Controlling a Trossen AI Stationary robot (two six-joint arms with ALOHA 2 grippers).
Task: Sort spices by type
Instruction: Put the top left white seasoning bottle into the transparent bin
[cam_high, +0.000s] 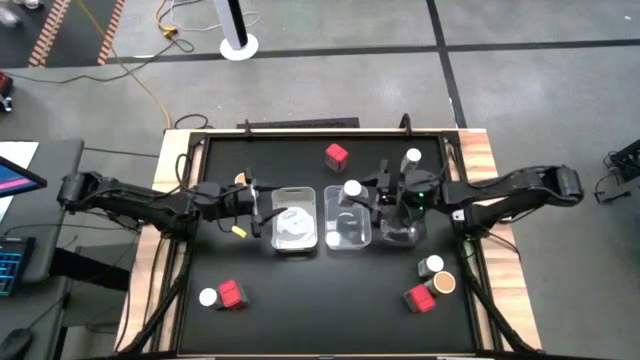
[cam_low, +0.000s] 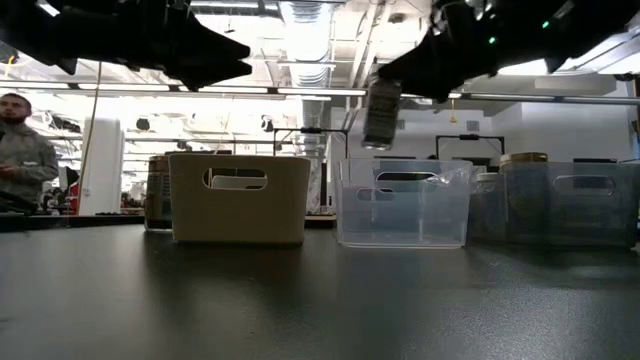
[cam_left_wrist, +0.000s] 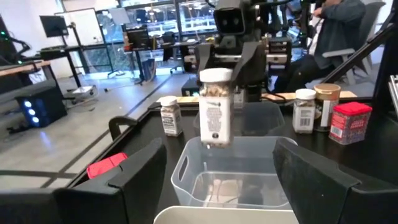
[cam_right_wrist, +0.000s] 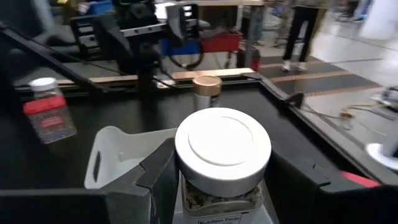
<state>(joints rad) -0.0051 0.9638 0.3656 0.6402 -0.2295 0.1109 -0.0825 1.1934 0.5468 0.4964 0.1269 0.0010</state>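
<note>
My right gripper (cam_high: 366, 196) is shut on a white-lidded spice jar (cam_left_wrist: 214, 107), which hangs above the clear tray (cam_left_wrist: 231, 169) at the table's middle. Next to that tray stands a white tray (cam_high: 295, 218). My left gripper (cam_left_wrist: 217, 186) stands open and level just left of the white tray, touching nothing. Loose spices stand on the black table: a red box (cam_high: 336, 154) and a white-lidded jar (cam_high: 413, 157) at the far side, a white-lidded jar (cam_high: 207, 297) beside a red box (cam_high: 232, 294) near left, and a tan-lidded jar (cam_high: 444, 283) near right. My right gripper pinches the jar's upper body just under the white lid (cam_right_wrist: 186, 190) between its two fingers (cam_right_wrist: 158, 180), one on each side. The fingers come about level from the table's right. The jar hangs nearly upright, lid up, lifted clear above the clear tray (cam_low: 402, 205).
A second clear tray (cam_high: 400, 232) sits under my right arm. A white-lidded jar (cam_high: 432, 265) and a red box (cam_high: 420, 298) stand near right beside the tan-lidded jar. A tan-lidded jar (cam_right_wrist: 206, 92) stands by my left arm. People show in the room beyond.
</note>
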